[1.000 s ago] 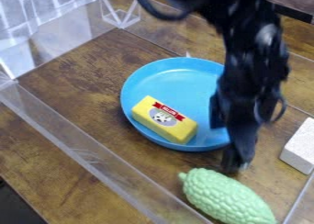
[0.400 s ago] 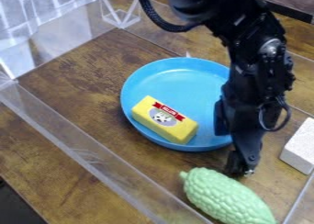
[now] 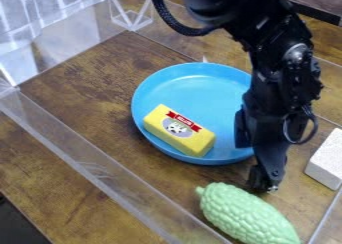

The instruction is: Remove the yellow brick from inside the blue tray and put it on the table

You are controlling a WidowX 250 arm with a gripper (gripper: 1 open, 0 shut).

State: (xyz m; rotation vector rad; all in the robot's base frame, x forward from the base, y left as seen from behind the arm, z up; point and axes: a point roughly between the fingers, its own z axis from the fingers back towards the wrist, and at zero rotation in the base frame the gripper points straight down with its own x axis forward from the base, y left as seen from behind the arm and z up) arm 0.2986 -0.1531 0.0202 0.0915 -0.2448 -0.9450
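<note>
The yellow brick (image 3: 178,130), with a white label printed in red, lies inside the blue tray (image 3: 201,84) near its front left rim. The tray rests on the brown wooden table (image 3: 80,88). My black gripper (image 3: 257,164) points steeply down at the tray's front right rim, well to the right of the brick and not touching it. Its fingertips are close together, low down just outside the rim.
A green ribbed gourd (image 3: 249,216) lies in front of the tray, just below the gripper. A white speckled block (image 3: 327,158) sits at the right edge. Clear plastic walls (image 3: 80,138) border the table on the left and front.
The arm was blurred a second ago and now is sharp and still, in about the same place. The yellow brick and the tray have not moved.
</note>
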